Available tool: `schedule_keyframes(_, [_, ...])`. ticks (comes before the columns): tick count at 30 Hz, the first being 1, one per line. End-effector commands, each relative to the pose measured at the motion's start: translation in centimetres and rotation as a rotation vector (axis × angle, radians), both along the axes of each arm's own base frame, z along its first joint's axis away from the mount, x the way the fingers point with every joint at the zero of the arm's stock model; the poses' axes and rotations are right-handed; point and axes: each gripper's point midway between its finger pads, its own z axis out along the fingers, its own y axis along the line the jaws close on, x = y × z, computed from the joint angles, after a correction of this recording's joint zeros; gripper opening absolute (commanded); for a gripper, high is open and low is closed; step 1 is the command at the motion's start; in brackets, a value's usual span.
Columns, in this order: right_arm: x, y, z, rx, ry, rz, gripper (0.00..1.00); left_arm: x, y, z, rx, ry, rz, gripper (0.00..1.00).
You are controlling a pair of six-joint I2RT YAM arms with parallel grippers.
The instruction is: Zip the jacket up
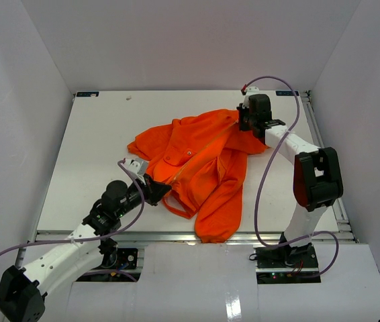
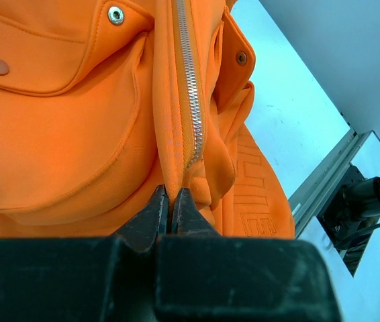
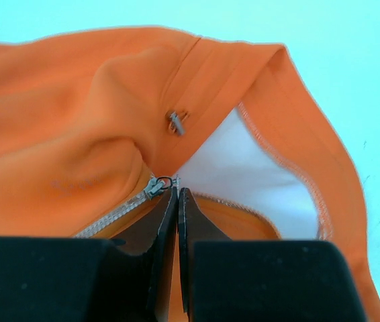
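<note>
The orange jacket [image 1: 200, 168] lies crumpled mid-table, front up, one sleeve hanging toward the near edge. My left gripper [image 1: 158, 190] is shut on the jacket's bottom hem fabric [image 2: 176, 176], just below the foot of the silver zipper [image 2: 191, 87], whose teeth are meshed. My right gripper [image 1: 247, 121] is at the collar end. In the right wrist view its fingertips [image 3: 177, 192] are pinched on the thin metal pull tab of the zipper slider [image 3: 154, 187], which sits near the top of the zipper by the pale lining [image 3: 244, 164].
The white table [image 1: 89, 147] is boxed in by white walls at the back and both sides. Metal rails run along the near edge [image 1: 143, 235] and the right edge [image 1: 319, 134]. Purple cables loop from both arms. Metal snaps [image 2: 115, 14] dot the jacket front.
</note>
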Motion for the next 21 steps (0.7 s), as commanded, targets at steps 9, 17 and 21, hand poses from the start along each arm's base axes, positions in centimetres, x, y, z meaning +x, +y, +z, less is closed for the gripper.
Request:
schedule_keyframes(9, [10.6, -10.5, 7.0, -0.004, -0.242, -0.314, 0.08, 3.0, 3.7, -0.4, 0.029, -0.009, 0.281, 0.00])
schedule_keyframes(17, [12.3, -13.8, 7.4, 0.003, -0.256, -0.367, 0.08, 7.7, 7.1, -0.2, 0.076, -0.015, 0.509, 0.00])
schedule_keyframes(21, [12.4, -15.2, 7.4, 0.031, -0.259, -0.388, 0.08, 10.3, 10.3, 1.5, 0.072, -0.032, 0.601, 0.00])
